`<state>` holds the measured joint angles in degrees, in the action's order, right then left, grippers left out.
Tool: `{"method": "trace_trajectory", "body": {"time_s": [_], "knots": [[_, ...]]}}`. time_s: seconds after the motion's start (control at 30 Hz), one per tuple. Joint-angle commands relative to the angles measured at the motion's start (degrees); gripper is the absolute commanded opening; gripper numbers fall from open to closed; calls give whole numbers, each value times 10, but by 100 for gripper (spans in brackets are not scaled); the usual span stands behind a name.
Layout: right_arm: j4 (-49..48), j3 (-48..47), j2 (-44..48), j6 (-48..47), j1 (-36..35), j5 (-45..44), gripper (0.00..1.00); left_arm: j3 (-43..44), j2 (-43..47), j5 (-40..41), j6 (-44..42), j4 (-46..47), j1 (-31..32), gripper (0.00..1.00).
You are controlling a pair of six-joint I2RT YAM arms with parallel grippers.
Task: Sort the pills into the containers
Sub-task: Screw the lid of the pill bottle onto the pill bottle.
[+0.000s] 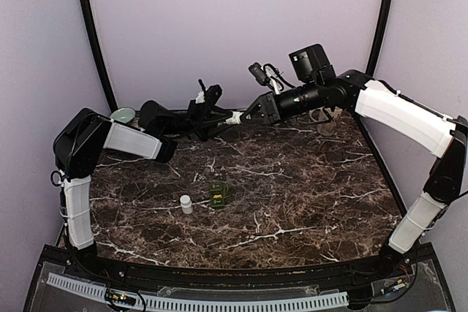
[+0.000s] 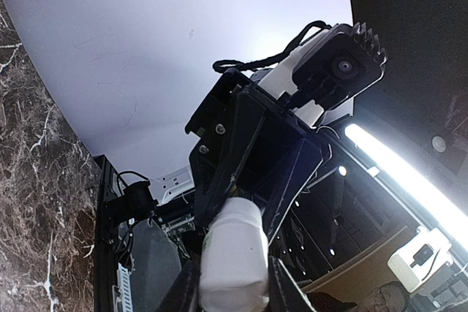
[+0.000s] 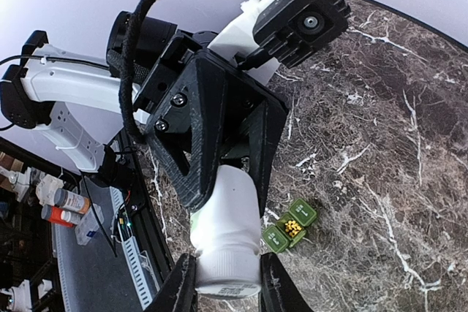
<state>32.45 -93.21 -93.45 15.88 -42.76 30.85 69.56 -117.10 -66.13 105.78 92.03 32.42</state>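
Both arms are raised over the far side of the marble counter [image 1: 314,180], where a white bottle [image 3: 227,231] is held end to end between them. The L tool [image 2: 234,286] is clamped on one end of the bottle. The R tool [image 3: 225,286] is closed on the opposite, labelled end, w/ its fingers [image 3: 179,290] pressed to the bottle's sides. In each wrist view the other arm's tool is seen gripping the bottle's far end. The green box [image 1: 218,193] is seen on the counter near its middle, well apart from both tools. Yellow pills [image 3: 292,226] are visible in its middle compartment in the R wrist view. Whether the green squares on either side are lids or compartments cannot be told. A second bottle [image 1: 186,204], small and white, is stood upright just beside the box on its L, not touching.
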Motion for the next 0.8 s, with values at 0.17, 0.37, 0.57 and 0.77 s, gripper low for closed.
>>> {"method": "trace_trajectory", "body": {"time_s": [0.17,0.37,0.57,0.77], "knots": [[-107,41,17,55,-2,39,20,19,4,16,13,48,4,0],[-158,65,39,81,-2,32,19,26,4,32,14,49,6,0],[-200,92,52,102,-2,20,18,32,5,47,13,45,11,0],[-229,108,53,120,-4,5,17,43,5,54,6,32,16,0]]}}
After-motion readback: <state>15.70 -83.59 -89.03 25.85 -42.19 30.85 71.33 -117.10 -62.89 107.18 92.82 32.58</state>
